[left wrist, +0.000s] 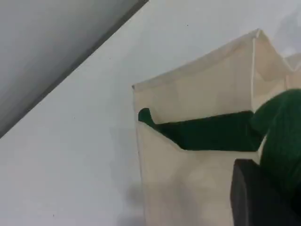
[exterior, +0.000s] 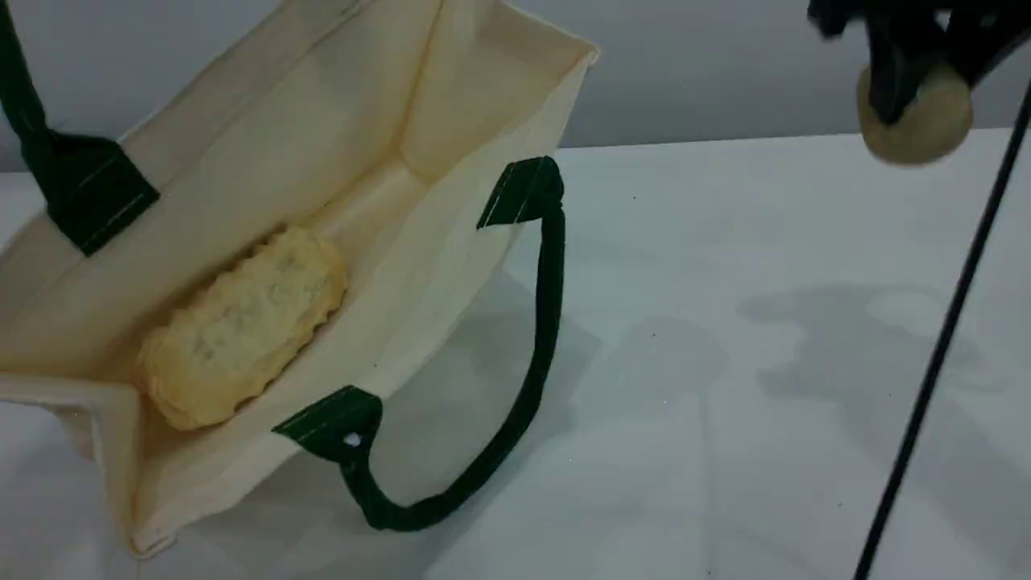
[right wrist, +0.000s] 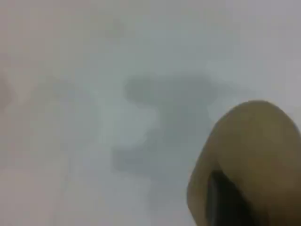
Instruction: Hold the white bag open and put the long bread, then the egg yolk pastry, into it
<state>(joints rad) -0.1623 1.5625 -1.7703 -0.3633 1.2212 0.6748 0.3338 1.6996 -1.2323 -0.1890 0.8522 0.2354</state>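
Observation:
The white bag point(exterior: 266, 161) lies tilted on the table's left side with its mouth held open. The long bread point(exterior: 242, 322) rests inside on the bag's lower wall. One green handle point(exterior: 16, 89) runs taut up off the top left. In the left wrist view that strap point(left wrist: 282, 136) sits against my left gripper's dark fingertip point(left wrist: 256, 200), which is shut on it. My right gripper point(exterior: 926, 72) hangs at the top right, above the table and well right of the bag. It is shut on the egg yolk pastry point(exterior: 918, 129), a beige lump also filling the right wrist view's corner point(right wrist: 254, 150).
The bag's other green handle point(exterior: 540, 346) loops loosely onto the white table point(exterior: 725, 242) beside the bag's mouth. A thin black cable point(exterior: 942, 346) slants down across the right side. A grey wall point(exterior: 725, 64) stands behind the table.

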